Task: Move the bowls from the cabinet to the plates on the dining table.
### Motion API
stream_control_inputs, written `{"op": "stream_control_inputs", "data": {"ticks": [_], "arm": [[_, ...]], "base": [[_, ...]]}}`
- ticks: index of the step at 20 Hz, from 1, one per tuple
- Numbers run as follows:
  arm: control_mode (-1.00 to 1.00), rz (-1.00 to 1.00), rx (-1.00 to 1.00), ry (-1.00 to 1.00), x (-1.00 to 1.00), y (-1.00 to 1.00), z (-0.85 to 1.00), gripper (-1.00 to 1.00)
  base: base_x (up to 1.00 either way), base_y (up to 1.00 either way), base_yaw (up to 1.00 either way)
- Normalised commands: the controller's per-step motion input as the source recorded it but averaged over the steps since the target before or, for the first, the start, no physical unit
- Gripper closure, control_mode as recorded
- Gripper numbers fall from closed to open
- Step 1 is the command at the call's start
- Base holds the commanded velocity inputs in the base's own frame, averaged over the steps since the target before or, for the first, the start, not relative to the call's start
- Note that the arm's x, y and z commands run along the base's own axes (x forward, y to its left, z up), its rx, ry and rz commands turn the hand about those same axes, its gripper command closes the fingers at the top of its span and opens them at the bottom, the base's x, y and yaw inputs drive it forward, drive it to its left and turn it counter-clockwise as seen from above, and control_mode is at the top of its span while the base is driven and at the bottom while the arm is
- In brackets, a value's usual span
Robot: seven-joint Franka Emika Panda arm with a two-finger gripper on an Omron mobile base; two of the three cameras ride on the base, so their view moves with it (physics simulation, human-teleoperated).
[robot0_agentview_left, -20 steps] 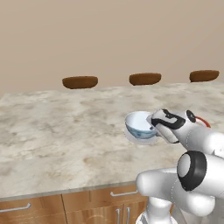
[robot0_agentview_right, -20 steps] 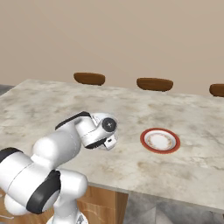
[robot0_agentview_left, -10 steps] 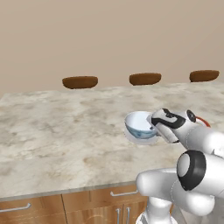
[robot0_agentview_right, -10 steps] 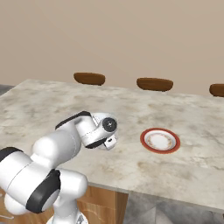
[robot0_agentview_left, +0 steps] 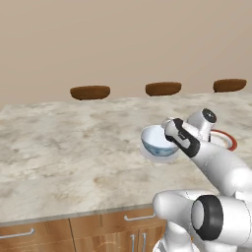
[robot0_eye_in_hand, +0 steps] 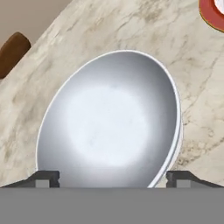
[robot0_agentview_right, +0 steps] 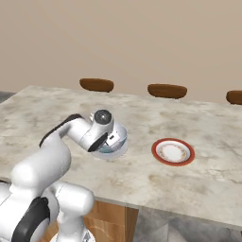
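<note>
A white bowl (robot0_agentview_left: 158, 141) with a blue-green pattern outside sits on the dining table (robot0_agentview_left: 59, 147), right of its middle. In the hand view the bowl (robot0_eye_in_hand: 111, 122) shows its pale inside, and a thin pale rim peeks out under its right side. My gripper (robot0_eye_in_hand: 113, 177) is open over the bowl's near edge, with the fingertips (robot0_eye_in_hand: 47, 177) set wide on either side of it. The gripper (robot0_agentview_left: 170, 129) hangs at the bowl's right in the left base view, and the gripper (robot0_agentview_right: 111, 141) covers only the bowl's right edge. The red plate (robot0_agentview_right: 172, 151) lies bare further right.
Three dark brown oval discs (robot0_agentview_left: 90, 92) (robot0_agentview_left: 163, 88) (robot0_agentview_left: 229, 84) line the table's far edge before a beige wall. Wooden drawers (robot0_agentview_left: 98, 231) with silver handles run under the near edge. Bare marble stretches to the left of the bowl.
The fingers have spread wide apart and let go of the bowl's rim. The arm has clearly moved, but the bowl has hardly shifted.
</note>
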Motion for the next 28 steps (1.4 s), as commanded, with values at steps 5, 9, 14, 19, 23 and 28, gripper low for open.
{"op": "stream_control_inputs", "data": {"ticks": [5,9,14,19,23,28], "arm": [[-1.00,0.00,-0.16,0.03,-0.36,0.08,0.39,-1.00],[-1.00,0.00,-0.17,0.10,-0.68,0.15,0.40,-1.00],[-1.00,0.00,-0.18,0.03,-0.85,0.05,0.58,-1.00],[-1.00,0.07,-0.17,0.00,-0.85,0.08,0.67,-1.00],[-1.00,0.18,-0.05,0.07,-0.94,0.24,0.32,-1.00],[-1.00,0.19,-0.02,0.12,-0.99,0.28,0.21,-1.00]], "base": [[0.00,0.00,0.00],[0.00,0.00,0.00],[0.00,0.00,0.00],[0.00,0.00,0.00],[0.00,0.00,0.00],[0.00,0.00,0.00]]}}
